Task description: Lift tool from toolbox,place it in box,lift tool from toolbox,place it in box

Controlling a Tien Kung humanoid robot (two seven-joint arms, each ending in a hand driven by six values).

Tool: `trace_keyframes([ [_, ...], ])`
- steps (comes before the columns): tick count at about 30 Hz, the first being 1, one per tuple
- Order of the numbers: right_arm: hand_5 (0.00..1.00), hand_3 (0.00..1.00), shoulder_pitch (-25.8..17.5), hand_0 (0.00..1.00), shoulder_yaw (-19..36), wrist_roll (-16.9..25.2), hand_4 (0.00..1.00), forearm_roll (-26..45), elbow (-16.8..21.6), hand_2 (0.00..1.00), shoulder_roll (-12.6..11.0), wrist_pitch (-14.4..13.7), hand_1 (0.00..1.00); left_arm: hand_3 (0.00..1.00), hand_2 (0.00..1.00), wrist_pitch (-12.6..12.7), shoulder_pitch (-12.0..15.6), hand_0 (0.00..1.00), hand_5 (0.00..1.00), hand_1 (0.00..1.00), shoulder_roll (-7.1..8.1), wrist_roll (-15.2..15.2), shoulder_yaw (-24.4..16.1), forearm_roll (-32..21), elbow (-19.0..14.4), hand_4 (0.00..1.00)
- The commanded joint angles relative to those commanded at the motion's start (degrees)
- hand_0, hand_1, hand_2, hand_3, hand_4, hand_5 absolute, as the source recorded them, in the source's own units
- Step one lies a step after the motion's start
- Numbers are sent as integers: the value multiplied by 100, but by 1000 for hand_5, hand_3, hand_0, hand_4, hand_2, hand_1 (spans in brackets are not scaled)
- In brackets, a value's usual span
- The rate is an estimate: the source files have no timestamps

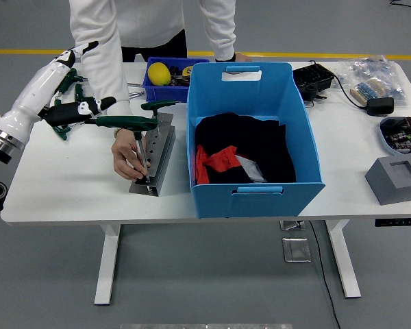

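Note:
My left hand [83, 81] is raised over the table's left part, fingers spread and holding nothing. Its thumb [96, 105] lies by the left end of a green T-handle tool [127, 123]. That tool stands with its shaft in the grey metal tool rack [162, 147]. A person's hand [127, 154] grips the shaft low down. A second green T-handle tool [157, 105] stands at the rack's far end. The big blue box [257, 188] sits right of the rack, with black and red cloth inside. My right hand is out of view.
Several loose green T-handle tools [67, 115] lie at the far left, partly behind my arm. A small blue bin [151, 88] with a yellow item stands behind the rack. A black device [312, 79], a grey foam block [397, 179] and a tray [401, 131] occupy the right side.

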Motion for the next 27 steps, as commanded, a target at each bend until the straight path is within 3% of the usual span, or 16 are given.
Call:
trace_keyframes([
  [5,690,599,4,673,-12,17,866,71,0,729,-8,-15,667,998,998,-942,-279,998,622,998,54,536,511,1192,-520,998],
  [6,690,599,6,673,-19,22,866,86,0,729,-9,-19,667,998,998,-1063,-311,998,622,998,48,610,593,1223,-566,998],
  [12,692,600,2,672,10,26,867,127,0,729,-11,-42,667,998,998,-1444,-563,998,626,998,-108,1116,902,1223,-433,998],
  [13,692,600,6,672,4,30,867,131,0,729,-11,-44,667,998,998,-1487,-597,998,626,998,-136,1203,930,1223,-393,998],
  [14,692,600,7,674,-1,33,868,139,0,729,-12,-45,667,967,916,-1503,-628,946,635,960,-161,1278,958,1223,-347,998],
  [19,692,600,19,674,-11,38,868,147,0,729,-12,-53,667,967,916,-1479,-767,946,635,960,-240,1569,1085,1223,-87,998],
  [20,692,600,22,673,-14,39,869,147,0,729,-13,-53,668,860,756,-1454,-784,831,649,842,-248,1613,1101,1223,-41,998],
  [25,692,600,27,673,-17,47,869,158,0,729,-19,-63,668,860,756,-1278,-869,831,649,842,-242,1731,1160,1223,191,998],
  [26,693,600,28,673,-17,48,869,157,0,727,-19,-64,667,729,605,-1255,-882,739,664,692,-236,1742,1171,1223,218,998],
  [27,693,600,29,673,-16,50,869,156,0,727,-21,-66,667,729,605,-1228,-903,739,664,692,-226,1755,1191,1223,253,998],
])
